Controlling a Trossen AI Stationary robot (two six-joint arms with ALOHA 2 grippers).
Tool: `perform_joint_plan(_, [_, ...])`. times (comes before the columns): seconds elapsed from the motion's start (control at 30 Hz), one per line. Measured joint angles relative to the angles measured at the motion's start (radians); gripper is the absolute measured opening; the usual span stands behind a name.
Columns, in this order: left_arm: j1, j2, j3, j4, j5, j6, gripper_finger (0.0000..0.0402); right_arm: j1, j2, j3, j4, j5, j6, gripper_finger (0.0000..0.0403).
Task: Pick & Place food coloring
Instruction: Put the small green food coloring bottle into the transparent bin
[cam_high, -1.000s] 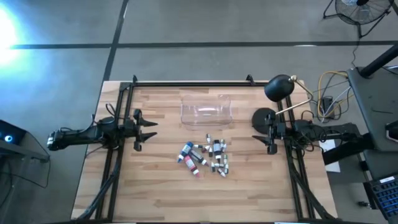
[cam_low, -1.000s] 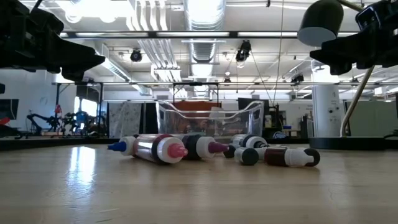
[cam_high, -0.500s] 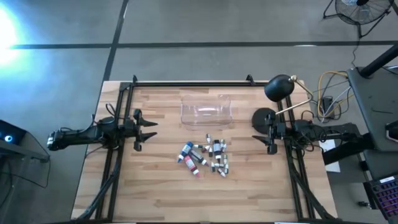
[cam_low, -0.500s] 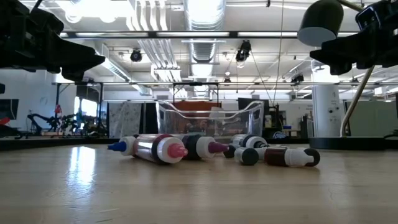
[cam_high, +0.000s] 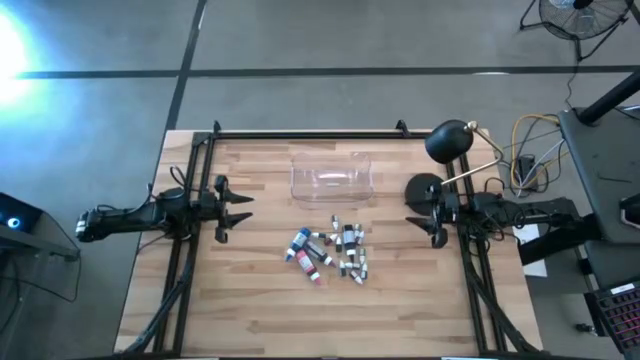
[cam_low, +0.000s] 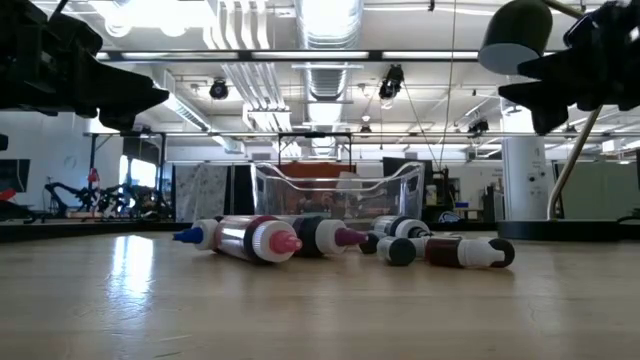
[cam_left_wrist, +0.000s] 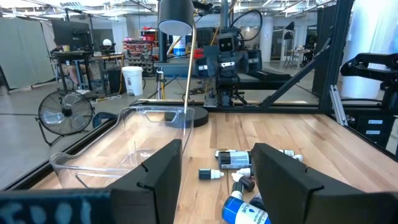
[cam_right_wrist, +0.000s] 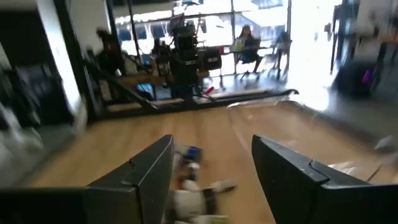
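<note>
Food coloring (cam_high: 331, 251): a cluster of small dropper bottles lying on their sides near the middle of the wooden desk (cam_high: 250, 310), some touching, with blue, red and pink parts seen among whitish and dark ones. Clear plastic box (cam_high: 332, 177): set just beyond the cluster, toward the desk's far edge, apart from the bottles. Left gripper (cam_high: 238, 208): held above the desk's left edge, fingers parted, nothing held. Right gripper (cam_high: 418, 223): held above the right edge, fingers likewise parted and empty. Black desk lamp (cam_high: 450, 141): stationed at the far right corner.
</note>
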Motion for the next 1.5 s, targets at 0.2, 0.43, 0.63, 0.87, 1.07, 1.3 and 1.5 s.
perform_joint_plan(0.2, [0.0, 0.0, 0.0, 0.0, 0.0, 0.0, 0.0169, 0.0, 0.0, 0.0, 0.0, 0.005, 0.434, 0.021])
perform_joint_plan(0.43, [0.0, 0.0, 0.0, 0.0, 0.0, 0.0, 0.0169, 0.0, 0.011, 0.0, 0.011, 0.08, 0.764, 0.021])
perform_joint_plan(0.63, [0.0, 0.0, 0.0, -0.001, 0.0, 0.0, 0.0169, 0.0, 0.023, 0.0, 0.073, 0.139, 0.984, 0.021])
perform_joint_plan(0.87, [0.0, 0.0, 0.0, -0.002, 0.001, 0.0, 0.0169, 0.0, 0.057, 0.001, 0.144, 0.136, 1.021, 0.021])
perform_joint_plan(1.07, [0.0, 0.0, 0.0, -0.002, 0.001, 0.0, 0.0169, 0.001, 0.148, 0.001, 0.154, -0.024, 1.007, 0.021])
perform_joint_plan(1.3, [0.0, 0.0, 0.0, -0.003, 0.001, 0.0, 0.0169, 0.002, 0.355, 0.016, 0.149, -0.081, 1.014, 0.021])
perform_joint_plan(1.5, [0.0, 0.0, 0.0, -0.003, 0.0, 0.0, 0.0169, 0.002, 0.591, 0.127, 0.04, -0.112, 1.037, 0.021])
